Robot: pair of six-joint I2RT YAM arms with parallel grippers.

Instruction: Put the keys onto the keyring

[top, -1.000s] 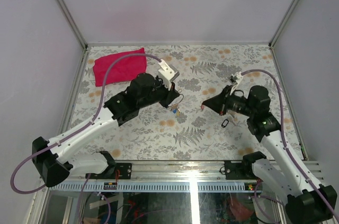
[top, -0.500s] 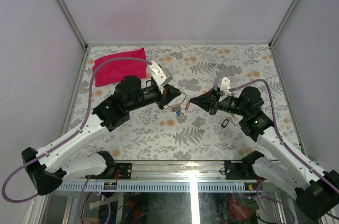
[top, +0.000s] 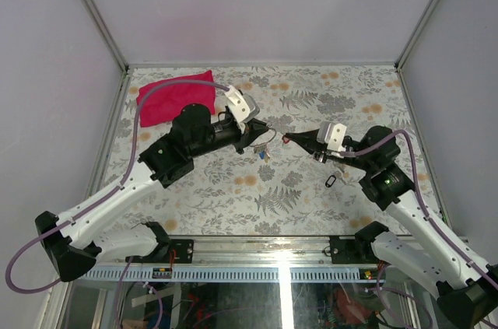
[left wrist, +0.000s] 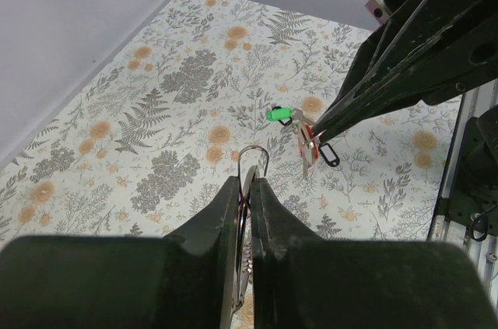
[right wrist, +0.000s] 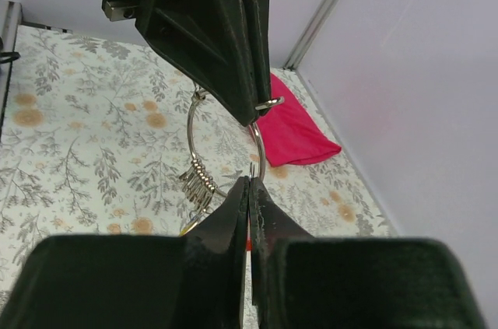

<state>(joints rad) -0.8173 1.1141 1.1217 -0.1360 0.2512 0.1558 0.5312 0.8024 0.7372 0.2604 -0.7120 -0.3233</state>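
Tabletop: floral-print table (top: 354, 88) inside pale walls, both arms reaching in over its middle.
Left jaws: left gripper (left wrist: 247, 181) is pinched almost fully together on the keyring (left wrist: 254, 148), whose loop stands up just past the fingertips.
Right jaws: right gripper (right wrist: 249, 185) is closed tight; a red key (left wrist: 306, 152) hangs from its tip, gripped by one end.
Gap between tips: the two grippers face each other above the table, tips near but apart; from the right wrist, the ring sits right in front of the closed fingers.
On the ring: a bunch of keys (right wrist: 198, 183) already dangles from its lower arc.
Loose on the table: a green key (left wrist: 275, 114) and a black tag (left wrist: 329, 155) lie below the right arm, not on the ring.
Far corner: a red cloth (top: 175, 97), well away from the work.
Step, as judged: lining the red key up with the wire to thread it on.
Risk, ring: it is held by a thin pinch on the wire, so a push from the key could swivel it or pop it free.
Risk, key: a slight miss of the wire's opening could twist the key in the fingers or drop it.
Risk, fingers: the tips are close enough to knock together, and the dangling bunch could swing into the way.
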